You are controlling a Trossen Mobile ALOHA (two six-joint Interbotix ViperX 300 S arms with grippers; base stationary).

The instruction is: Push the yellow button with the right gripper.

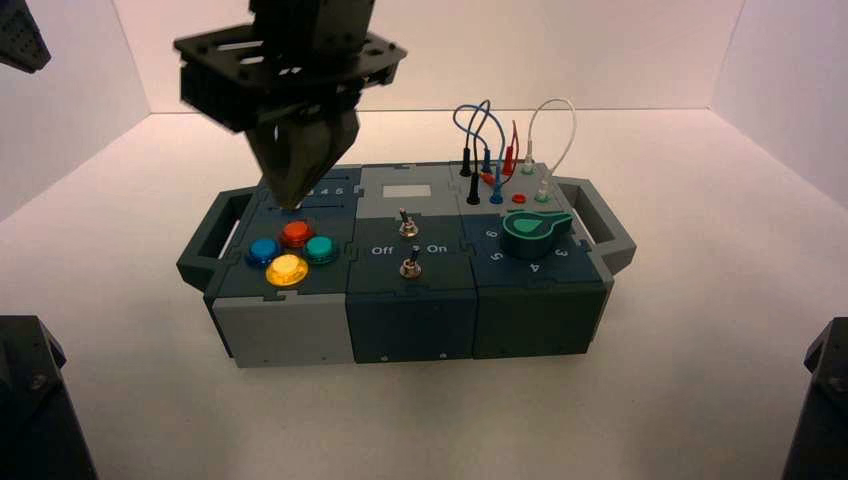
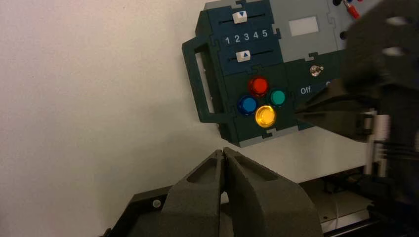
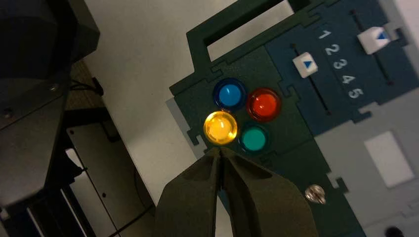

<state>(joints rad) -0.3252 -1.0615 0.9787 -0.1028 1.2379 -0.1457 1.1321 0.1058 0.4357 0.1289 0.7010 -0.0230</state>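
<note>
Buttons sit in a cluster of four at the left end of the box (image 1: 400, 300); the yellow button (image 1: 287, 269) is the nearest one to the front edge. From above, the right end effector (image 1: 292, 200) hangs over the sliders behind the cluster, not touching the yellow one.

Left wrist view: the left end effector (image 2: 225, 154) has its fingers pressed together, well apart from the box, over the worktop (image 2: 89, 98).

Right wrist view: fingers pressed together into a wedge, tip just beside the yellow button, which glows next to the blue button (image 3: 230, 94) and teal button (image 3: 254, 138).

Right gripper (image 1: 297, 190), flat slotted black bracket, dark grey tapered fingers (image 3: 197, 197), wedge-shaped
</note>
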